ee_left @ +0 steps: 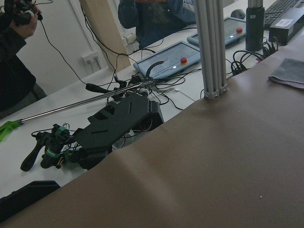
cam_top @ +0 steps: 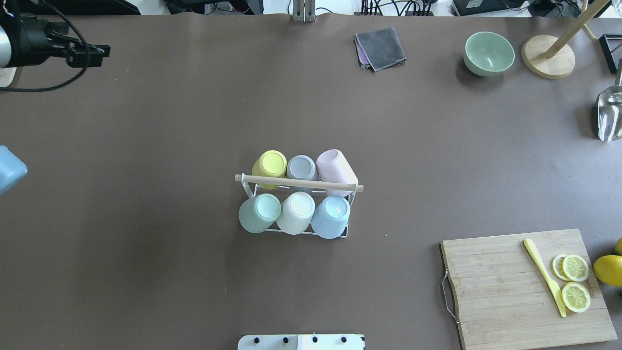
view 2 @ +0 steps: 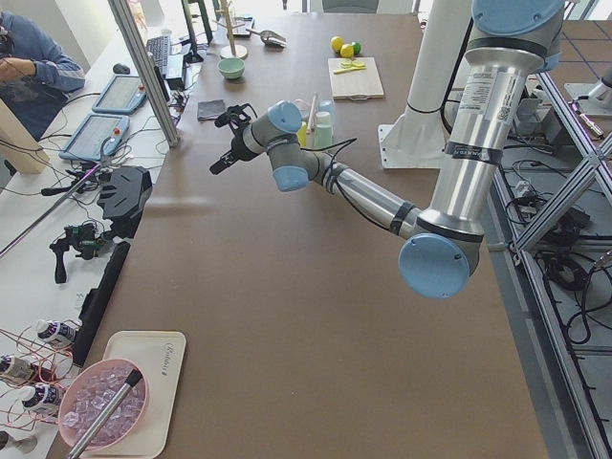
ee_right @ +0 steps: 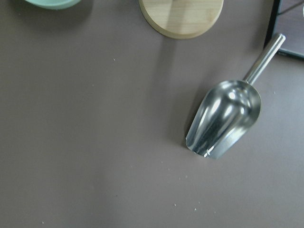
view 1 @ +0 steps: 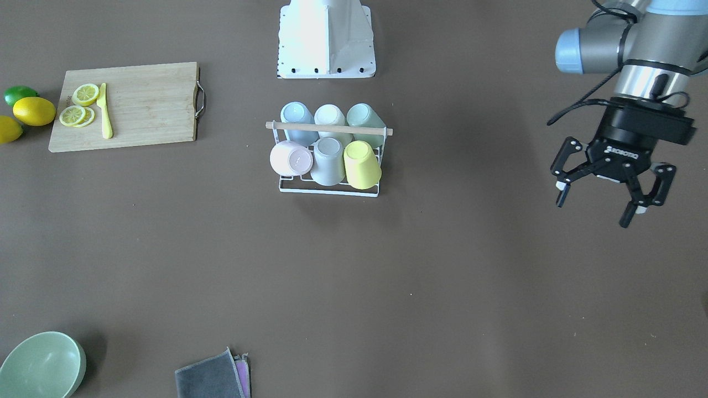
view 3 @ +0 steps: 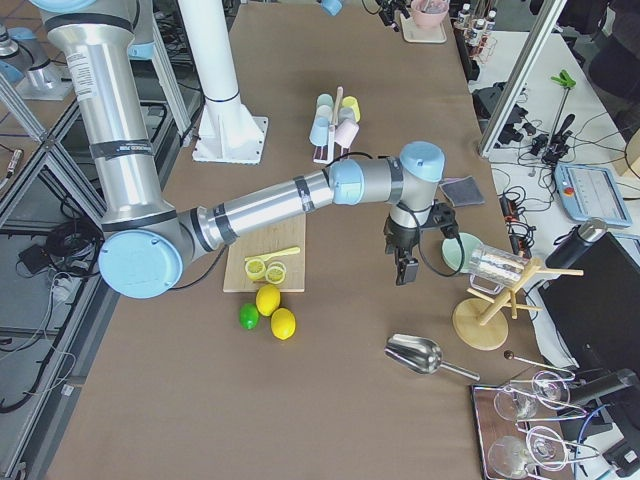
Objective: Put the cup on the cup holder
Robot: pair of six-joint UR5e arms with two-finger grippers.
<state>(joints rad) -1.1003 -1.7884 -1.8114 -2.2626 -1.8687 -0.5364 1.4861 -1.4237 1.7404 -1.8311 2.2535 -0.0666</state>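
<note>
The cup holder (view 1: 329, 191), a white wire rack with a wooden rod (cam_top: 299, 183) across its top, stands mid-table. Several pastel cups sit upside down on its prongs, among them a yellow cup (view 1: 362, 164) and a pink cup (view 1: 291, 158). I see no loose cup on the table. My left gripper (view 1: 596, 205) is open and empty, hovering far off to the robot's left of the rack; it also shows in the overhead view (cam_top: 90, 51). My right gripper (view 3: 405, 268) shows only in the exterior right view, above the table near the green bowl; I cannot tell whether it is open or shut.
A wooden cutting board (cam_top: 500, 287) holds lemon slices and a yellow knife, with lemons and a lime (view 1: 22, 108) beside it. A green bowl (cam_top: 488, 53), a grey cloth (cam_top: 381, 47), a metal scoop (ee_right: 225, 118) and a wooden stand (cam_top: 548, 57) lie along the far edge.
</note>
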